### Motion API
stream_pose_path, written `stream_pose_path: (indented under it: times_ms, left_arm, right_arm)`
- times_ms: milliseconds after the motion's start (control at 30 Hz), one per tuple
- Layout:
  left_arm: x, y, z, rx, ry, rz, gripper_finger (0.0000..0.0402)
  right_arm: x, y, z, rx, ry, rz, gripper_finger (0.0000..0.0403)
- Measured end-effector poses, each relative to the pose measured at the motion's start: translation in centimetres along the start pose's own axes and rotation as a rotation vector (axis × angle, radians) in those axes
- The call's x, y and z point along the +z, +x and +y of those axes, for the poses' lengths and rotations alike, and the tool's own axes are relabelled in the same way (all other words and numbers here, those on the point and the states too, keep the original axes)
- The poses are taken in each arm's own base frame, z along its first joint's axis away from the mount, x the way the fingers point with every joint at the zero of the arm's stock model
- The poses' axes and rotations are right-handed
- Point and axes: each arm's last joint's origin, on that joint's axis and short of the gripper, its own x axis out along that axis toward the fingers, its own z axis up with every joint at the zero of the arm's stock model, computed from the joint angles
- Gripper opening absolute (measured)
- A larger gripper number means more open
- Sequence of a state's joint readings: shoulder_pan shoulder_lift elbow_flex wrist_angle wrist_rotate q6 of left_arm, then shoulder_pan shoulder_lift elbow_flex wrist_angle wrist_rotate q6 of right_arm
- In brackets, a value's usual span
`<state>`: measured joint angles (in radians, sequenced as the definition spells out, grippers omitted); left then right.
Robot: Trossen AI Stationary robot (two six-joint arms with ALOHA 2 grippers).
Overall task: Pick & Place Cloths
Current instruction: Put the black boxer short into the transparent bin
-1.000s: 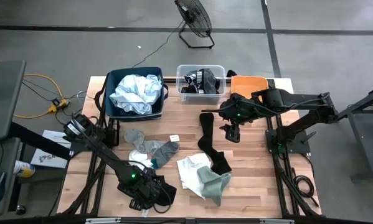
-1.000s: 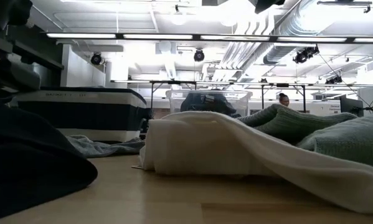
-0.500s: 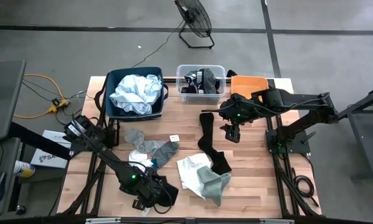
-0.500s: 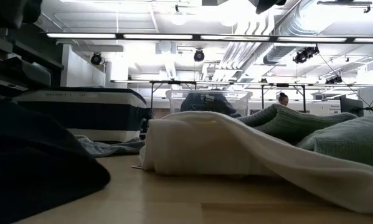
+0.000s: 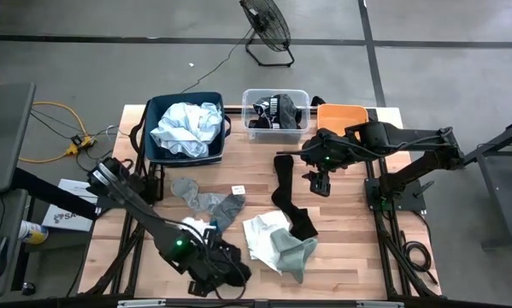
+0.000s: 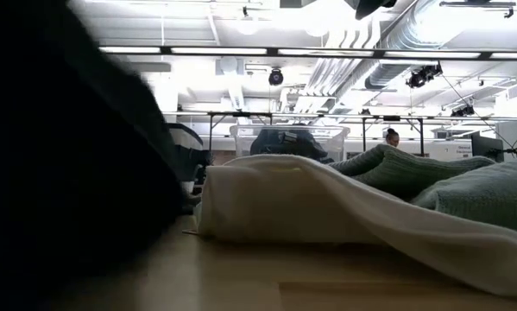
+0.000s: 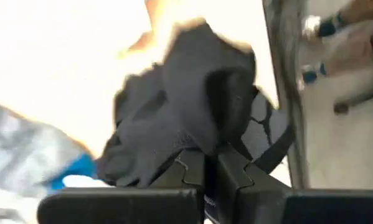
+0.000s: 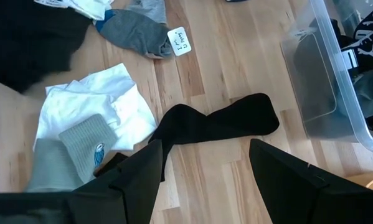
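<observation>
My left gripper (image 5: 209, 267) is at the table's near edge, shut on a black cloth (image 5: 232, 272) that fills the left of the low view (image 6: 68, 164). My right gripper (image 5: 320, 181) hovers open above the table's right half, over a long black sock (image 5: 287, 192) lying flat. Other cloths lie on the wood: grey socks (image 5: 208, 204), a white cloth (image 5: 262, 231) and a grey-green sock (image 5: 291, 250) resting on its edge. My left gripper pinches a bunched fold of the black cloth (image 7: 202, 140) between its two fingers (image 7: 192, 171), which come from above and slant down. The cloth hangs crumpled around the fingertips. Whether its lower edge is off the table I cannot tell.
Along the far edge stand a navy bin (image 5: 157, 109) holding a pale blue cloth (image 5: 187, 127), a clear tub (image 5: 300, 96) with black and white cloths, and an orange tub (image 5: 341, 115). A small white tag (image 5: 237, 189) lies mid-table. Bare wood shows at the near right.
My left gripper has shut on the black cloth and risen, tipping as it went. The cloth has come up with it, bunching under the fingers, and now rises far higher in the low view, covering the bin there. The right arm has kept still.
</observation>
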<state>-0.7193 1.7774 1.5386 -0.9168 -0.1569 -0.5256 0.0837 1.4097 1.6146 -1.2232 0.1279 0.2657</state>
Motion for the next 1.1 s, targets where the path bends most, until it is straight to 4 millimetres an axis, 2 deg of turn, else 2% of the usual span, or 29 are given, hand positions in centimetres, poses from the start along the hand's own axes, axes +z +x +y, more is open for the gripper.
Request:
stream_pose_path:
  times_ms: [100,200,400,500,700,933,1100]
  left_arm:
    - [1.6,-3.5,-0.1,0.048,-0.004,-0.061,0.0002]
    - [2.5,-6.0,0.0,0.071,-0.011,-0.095,0.0001]
    - [3.9,-10.0,0.7,0.242,-0.007,-0.25,0.0001]
    - [4.7,-11.4,1.7,0.338,-0.023,-0.327,0.0001]
    - [6.3,-12.3,4.6,0.428,-0.106,-0.376,0.0001]
    - [8.0,-12.0,10.1,0.521,-0.25,-0.361,0.0001]
    - [9.0,-12.0,13.6,0.551,-0.234,-0.341,0.0001]
  right_arm:
    - [0.0,0.0,0.0,0.001,-0.009,0.0,0.0233]
    - [0.0,0.0,0.0,0.001,-0.013,0.0,0.0233]
    - [0.0,0.0,0.0,0.002,-0.029,0.0,0.0233]
    - [0.0,0.0,0.1,0.009,-0.035,0.001,0.0233]
    - [0.0,0.0,0.2,0.033,-0.071,0.0,0.0233]
    - [0.8,-0.4,0.4,0.077,-0.165,-0.103,0.0233]
    - [1.5,-0.8,0.7,0.136,-0.228,-0.194,0.0233]
